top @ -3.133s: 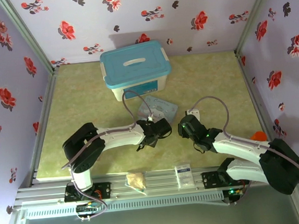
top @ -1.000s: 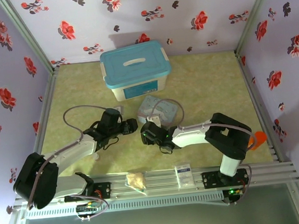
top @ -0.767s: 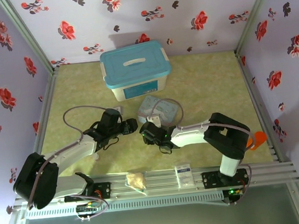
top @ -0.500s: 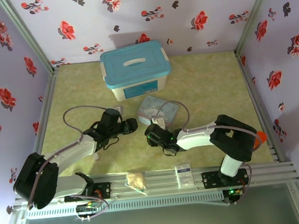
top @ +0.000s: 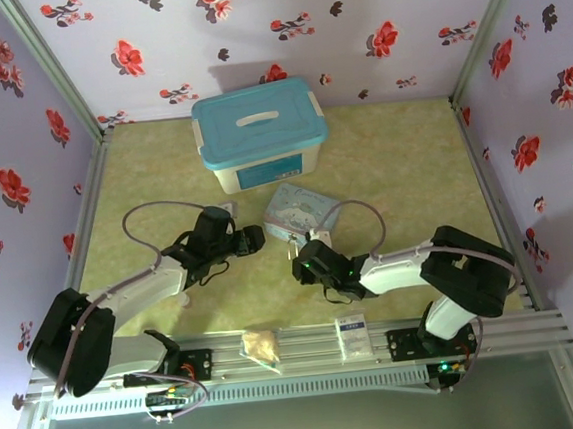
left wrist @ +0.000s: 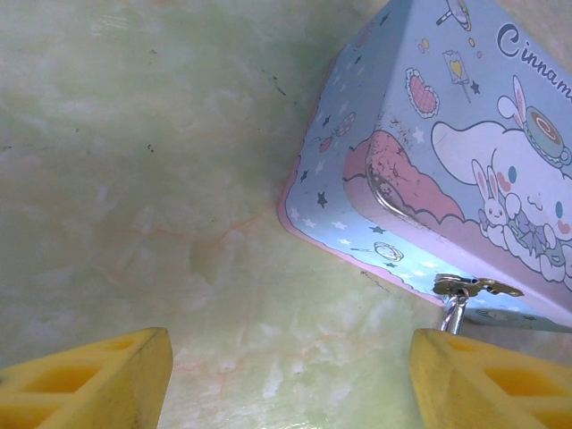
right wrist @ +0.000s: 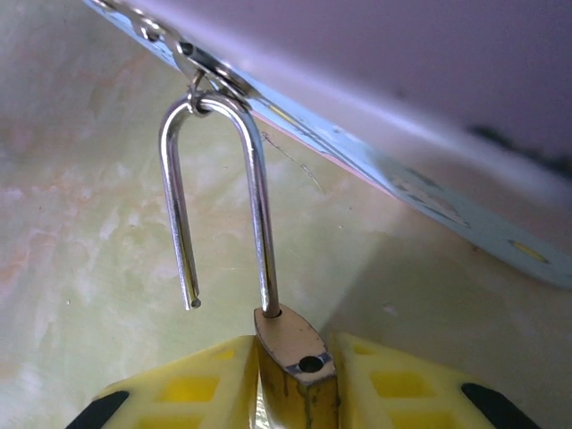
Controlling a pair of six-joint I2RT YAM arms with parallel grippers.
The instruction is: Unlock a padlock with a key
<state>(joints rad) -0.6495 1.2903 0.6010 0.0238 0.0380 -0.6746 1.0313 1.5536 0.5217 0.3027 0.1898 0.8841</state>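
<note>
Right gripper [right wrist: 290, 393] has slid nearer and a bit right since a second ago, and its fingers have closed in. It now clamps the brass body of the padlock [right wrist: 290, 353] between both yellow fingers, just near of the tin [left wrist: 465, 179], mid-table.

The shackle [right wrist: 261, 214] looks sprung: one leg sits in the body, the other hangs free, and the bend is hooked through the ring of the hasp [right wrist: 210, 67] on the tin's near edge.

Key: can't tell where it is, it may be hidden under the fingers.

Left gripper [left wrist: 286, 384] is spread wide and holds nothing. It hovers just left of the tin, aimed at the hasp.

Step in hand, as I read it: getting the opened lock off the hasp. To do it well:
- Keep your squeeze on the body and don't regrip.
- Don't haul straight toward the near edge, or the tin will likely drag along.
- Swing the body so the free leg threads back through the ring.
- Bring your left gripper onto the tin's left wall to steady it first.
</note>
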